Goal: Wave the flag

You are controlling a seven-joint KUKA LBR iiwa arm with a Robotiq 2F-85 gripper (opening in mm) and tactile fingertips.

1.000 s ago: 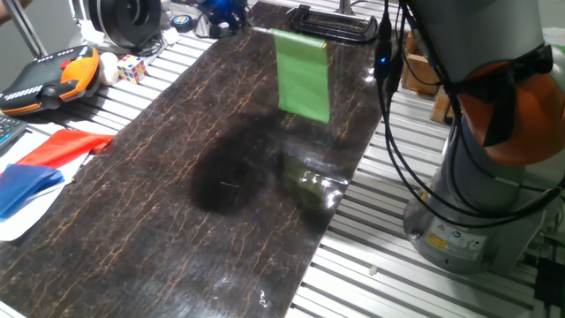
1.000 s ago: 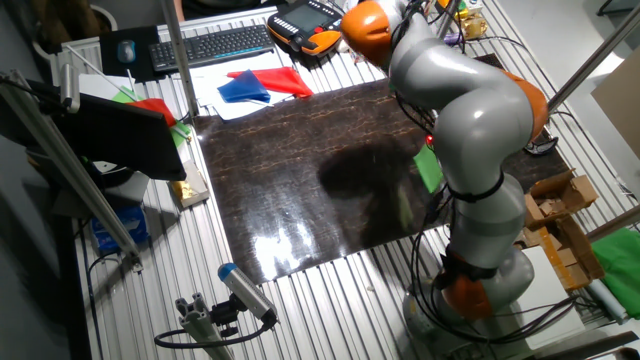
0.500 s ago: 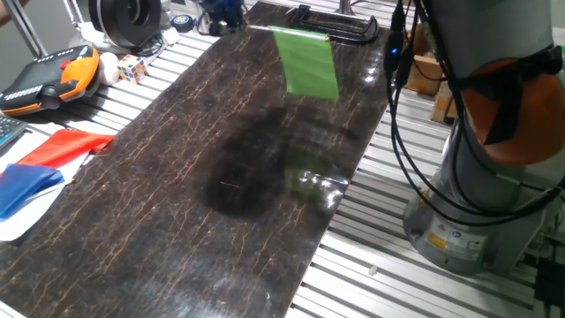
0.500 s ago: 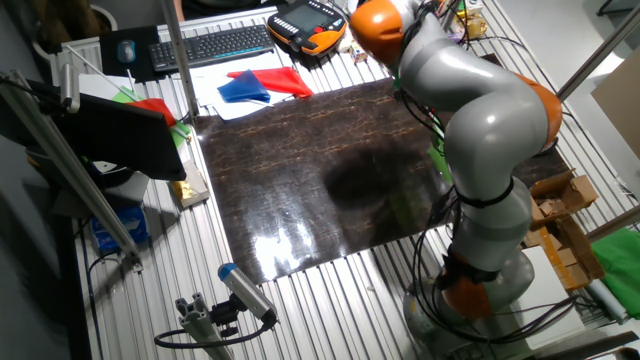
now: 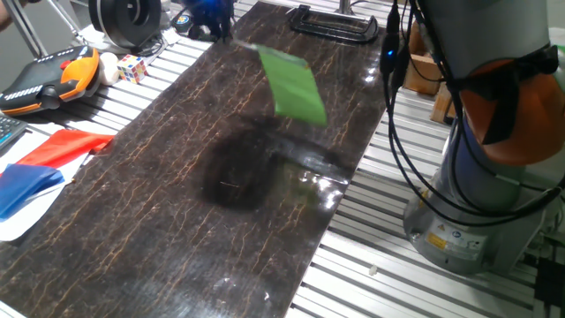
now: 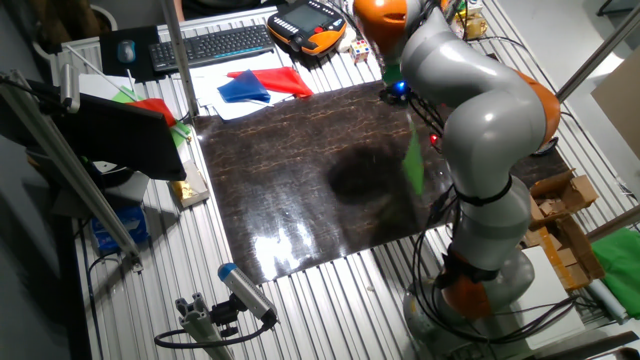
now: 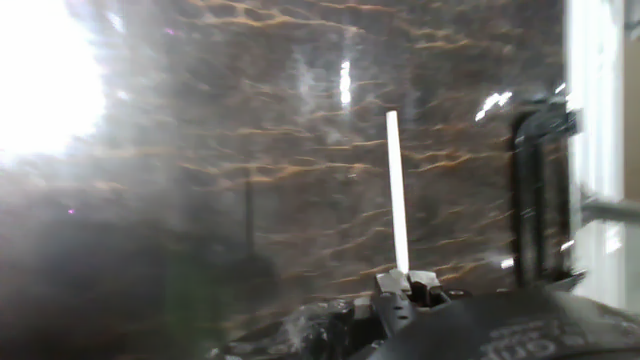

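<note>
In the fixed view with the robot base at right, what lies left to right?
Blue cloth → red cloth → multicoloured puzzle cube → bright green flag held above the dark marbled table → grey robot base.

The flag [image 5: 292,82] now hangs further left over the surface [image 5: 177,221], its cloth tilted and motion-blurred

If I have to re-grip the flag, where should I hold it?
Grip the bare end of the white stick, where the end effector clamps it now, away from the green cloth. It is thin and rigid, so close across it from the side.
</note>
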